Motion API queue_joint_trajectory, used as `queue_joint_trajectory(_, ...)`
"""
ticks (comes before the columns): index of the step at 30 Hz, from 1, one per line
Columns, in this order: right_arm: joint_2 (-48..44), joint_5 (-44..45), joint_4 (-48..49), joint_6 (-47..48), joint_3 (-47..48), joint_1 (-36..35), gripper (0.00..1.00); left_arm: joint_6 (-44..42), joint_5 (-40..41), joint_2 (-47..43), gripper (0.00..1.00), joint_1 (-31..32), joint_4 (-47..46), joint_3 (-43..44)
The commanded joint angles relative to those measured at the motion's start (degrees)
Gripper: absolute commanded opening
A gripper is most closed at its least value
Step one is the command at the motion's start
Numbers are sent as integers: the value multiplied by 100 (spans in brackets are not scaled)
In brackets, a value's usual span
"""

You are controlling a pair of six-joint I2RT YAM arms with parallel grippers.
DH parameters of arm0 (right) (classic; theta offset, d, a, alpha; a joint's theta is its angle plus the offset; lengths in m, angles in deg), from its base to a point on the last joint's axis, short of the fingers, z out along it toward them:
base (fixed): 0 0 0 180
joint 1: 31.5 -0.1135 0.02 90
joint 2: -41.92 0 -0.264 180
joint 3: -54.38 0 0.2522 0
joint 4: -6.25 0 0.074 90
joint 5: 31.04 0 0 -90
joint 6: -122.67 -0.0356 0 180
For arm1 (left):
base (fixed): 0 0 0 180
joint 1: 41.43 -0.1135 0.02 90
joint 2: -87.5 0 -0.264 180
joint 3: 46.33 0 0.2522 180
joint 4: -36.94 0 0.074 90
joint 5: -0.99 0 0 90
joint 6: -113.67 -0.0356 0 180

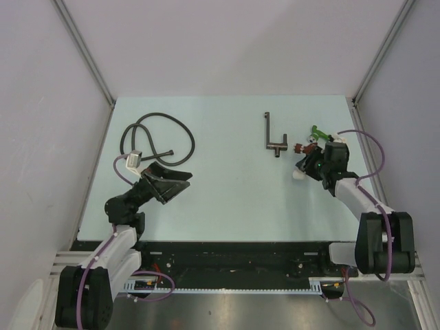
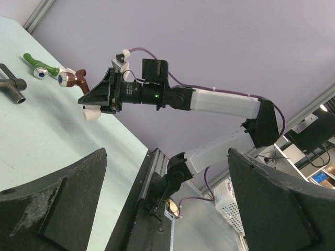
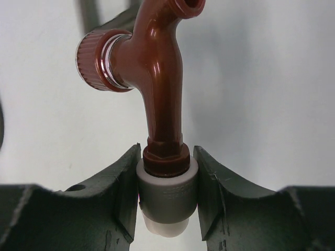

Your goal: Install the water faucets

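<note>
Closest in, my right gripper is clamped on the white fitting of the brown faucet, one finger on each side. The faucet body runs straight out past the fingertips and bends at its ribbed knob. Just beyond that hand lies the green faucet on the table, beside the brown one. Off to the hand's left sits a dark pipe fixture. My left gripper has its jaws spread wide with nothing between them. The coiled black hose lies just past it.
</note>
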Motion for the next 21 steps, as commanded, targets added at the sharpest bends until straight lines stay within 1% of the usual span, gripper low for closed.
queue_joint_trajectory(1,398,36,1092,-530,-171,878,0,-1,-139,0,100,-54,-1423,6)
queue_joint_trajectory(4,820,1,1312,-609,-233,1300,0,8,-131,27,100,-54,-1423,-3)
queue_joint_trajectory(6,1101,-69,1505,-714,-286,1424,0,17,-113,18,100,-54,-1414,-3)
queue_joint_trajectory(8,1251,-34,1646,-767,-356,1468,6,8,-113,0,100,-63,-1380,-12)
queue_joint_trajectory(9,1339,-17,1673,-759,-356,1477,11,8,-122,-8,100,-72,-1362,-3)
queue_joint_trajectory(10,1366,9,1664,-750,-365,1486,14,-1,-130,-8,100,-89,-1344,-12)
queue_joint_trajectory(12,1349,273,1621,-793,-426,1521,27,-10,-113,-52,100,-159,-1292,-12)
queue_joint_trajectory(13,1288,265,1646,-803,-470,1660,32,-36,-122,-70,100,-194,-1257,-12)
queue_joint_trajectory(14,1244,291,1647,-811,-523,1705,41,-53,-113,-105,100,-247,-1178,-12)
queue_joint_trajectory(17,823,501,1542,-847,-620,1820,57,-106,-104,-201,100,-326,-1028,-21)
queue_joint_trajectory(18,682,537,1498,-829,-663,1829,68,-124,-95,-237,100,-344,-975,-29)
queue_joint_trajectory(19,542,563,1436,-794,-681,1829,74,-176,-87,-263,100,-344,-792,-38)
queue_joint_trajectory(20,201,616,1323,-777,-708,1829,79,-203,-104,-333,100,-344,-669,-38)
queue_joint_trajectory(21,15,634,1278,-768,-751,1829,89,-229,-95,-368,100,-492,-502,-38)
